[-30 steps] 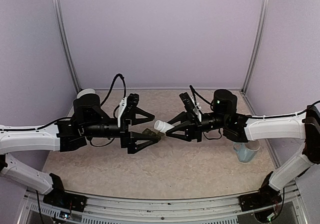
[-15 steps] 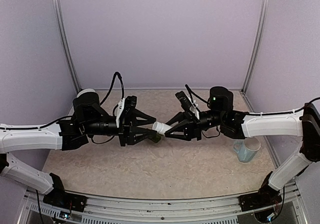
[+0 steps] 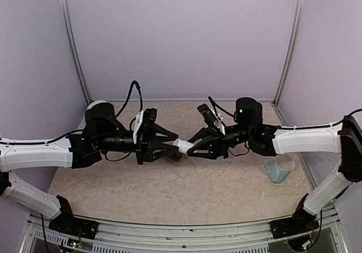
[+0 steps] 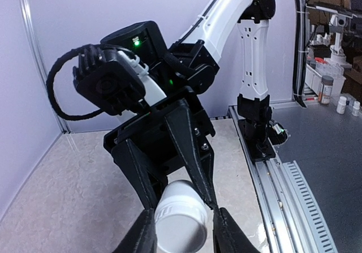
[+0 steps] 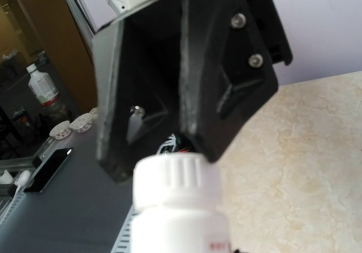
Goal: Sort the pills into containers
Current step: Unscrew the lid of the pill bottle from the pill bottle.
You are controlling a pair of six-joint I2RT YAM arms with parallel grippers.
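The right hand (image 3: 193,145) is clenched on a white bottle (image 5: 178,213), holding it over the middle of the table (image 3: 186,196). The bottle's ribbed cap points toward the left hand (image 4: 181,236), whose two fingers are not yet closed against the sides of the cap. The containers (image 3: 176,156), a dark green strip, lie on the table just beneath the meeting hands, partly hidden. A pale blue mug (image 3: 279,170) stands well off to the right.

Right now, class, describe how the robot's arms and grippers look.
The left arm and right arm have white shells and black joints, with black cables looping at the wrists. The left gripper and right gripper are black, with triangular fingers.
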